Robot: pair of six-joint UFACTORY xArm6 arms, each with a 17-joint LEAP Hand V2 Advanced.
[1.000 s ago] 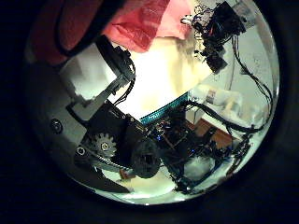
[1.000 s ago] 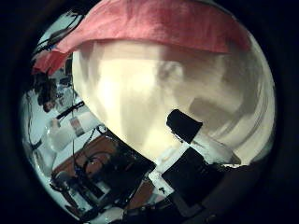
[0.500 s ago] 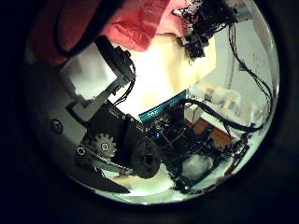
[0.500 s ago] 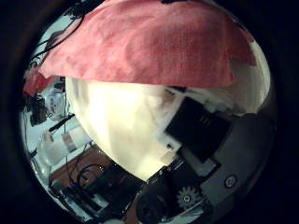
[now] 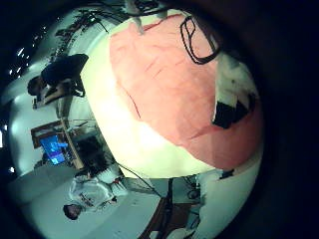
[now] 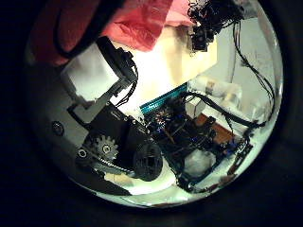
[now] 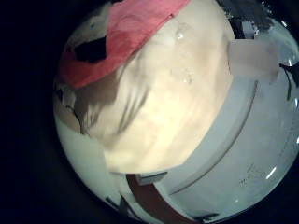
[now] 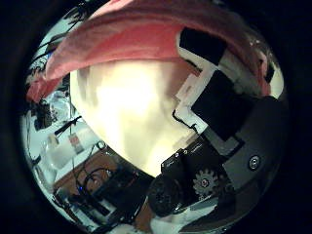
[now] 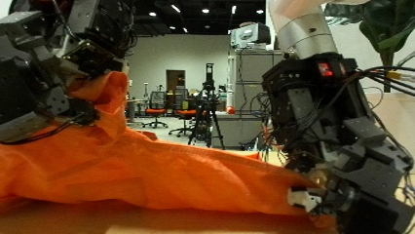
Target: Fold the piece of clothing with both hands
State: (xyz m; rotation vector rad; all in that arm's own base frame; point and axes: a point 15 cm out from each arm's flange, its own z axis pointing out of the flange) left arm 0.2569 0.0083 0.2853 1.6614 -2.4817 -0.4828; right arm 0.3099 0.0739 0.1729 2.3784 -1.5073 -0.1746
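Lifting one side of the orange cloth (image 9: 156, 166) up off the table (image 9: 78, 222) with the left hand (image 9: 52, 68), fingers curled and pinching the cloth so that it is rising in a peak beside that hand. Reaching down with the right hand (image 9: 344, 166) to the low edge of the same cloth, right at the table top; touching it there, but cannot tell if that hand is closed on the cloth or only resting against it. Leaving the rest of the cloth lying spread over the table between the two hands, bumpy and not yet folded. Guessing at what could go wrong: losing the cloth from the left hand if the pinch is only catching a thin bit, and dropping it back in a heap. Pulling the whole cloth along the table, not folding it, if the right hand is not holding its edge down. Ending up with a crooked fold if one hand is moving faster than the other. Bunching the loose middle under the fold. Finding no words or labels to read on the cloth.
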